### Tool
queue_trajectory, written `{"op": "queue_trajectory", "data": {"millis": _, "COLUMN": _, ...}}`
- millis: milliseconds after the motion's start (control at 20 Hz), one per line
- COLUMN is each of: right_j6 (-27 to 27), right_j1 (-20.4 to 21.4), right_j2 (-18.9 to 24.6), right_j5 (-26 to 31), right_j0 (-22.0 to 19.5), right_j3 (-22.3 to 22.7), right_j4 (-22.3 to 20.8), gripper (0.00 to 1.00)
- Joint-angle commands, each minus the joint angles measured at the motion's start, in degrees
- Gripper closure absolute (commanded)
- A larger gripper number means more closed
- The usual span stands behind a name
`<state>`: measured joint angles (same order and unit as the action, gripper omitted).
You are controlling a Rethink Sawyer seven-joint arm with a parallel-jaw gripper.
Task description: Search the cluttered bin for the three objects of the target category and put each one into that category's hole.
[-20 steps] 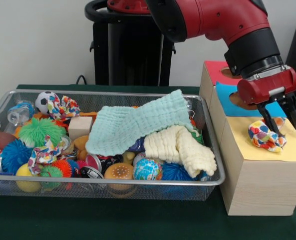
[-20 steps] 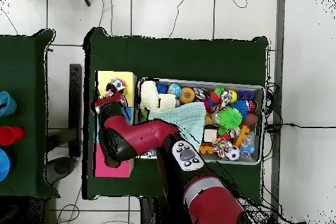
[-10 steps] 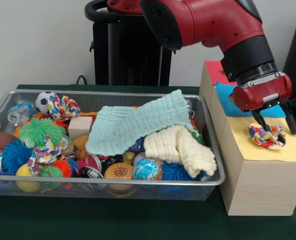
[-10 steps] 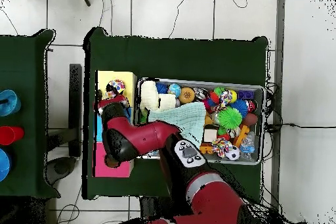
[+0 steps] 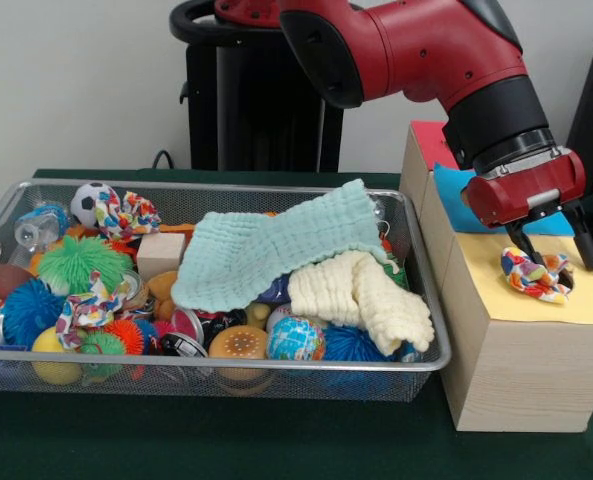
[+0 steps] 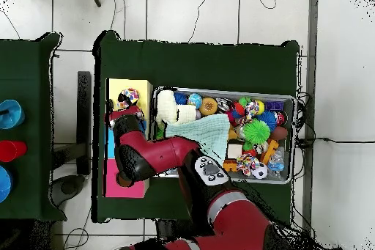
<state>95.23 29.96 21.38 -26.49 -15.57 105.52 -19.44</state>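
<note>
Resting at the right of the frame, a dotted cloth bundle (image 5: 536,275) lies on the yellow box (image 5: 521,345). The hand (image 5: 549,258) hangs over it, fingers spread apart.

— From here, can you tell what's under the gripper (image 5: 550,248)?

— Only partly. The dotted cloth bundle (image 5: 533,275) sits between its fingers on the yellow-topped box (image 5: 521,350), and its far side is hidden, so I can't say how deep it lies in the hole.

— And from above?

— Worse. The arm (image 6: 150,155) covers part of the blue box and most of the gripper; the bundle (image 6: 129,97) just beyond it is too small to read.

— The wire basket (image 5: 216,370)?

— Well off to the gripper's side, the mint cloth (image 5: 276,250) and cream cloth (image 5: 361,295) bury whatever lies beneath. The basket's end corner is cut by the picture's edge.
</note>
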Motion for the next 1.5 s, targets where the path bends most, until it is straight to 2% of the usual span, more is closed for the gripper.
{"op": "queue_trajectory", "data": {"millis": 50, "right_j6": 13.23, "right_j1": -4.56, "right_j2": -0.57, "right_j5": 3.70, "right_j0": -2.41, "right_j3": 0.07, "right_j4": 4.05, "gripper": 0.00}}
{"op": "queue_trajectory", "data": {"millis": 700, "right_j6": 10.99, "right_j1": 3.76, "right_j2": 0.06, "right_j5": 11.24, "right_j0": -0.96, "right_j3": 1.37, "right_j4": 7.37, "gripper": 0.00}}
{"op": "queue_trajectory", "data": {"millis": 1100, "right_j6": 10.24, "right_j1": 5.45, "right_j2": -0.64, "right_j5": 11.02, "right_j0": -0.57, "right_j3": 0.57, "right_j4": 7.42, "gripper": 0.00}}
{"op": "queue_trajectory", "data": {"millis": 1500, "right_j6": 10.92, "right_j1": 6.16, "right_j2": 0.20, "right_j5": 13.62, "right_j0": -0.25, "right_j3": 0.73, "right_j4": 9.23, "gripper": 0.00}}
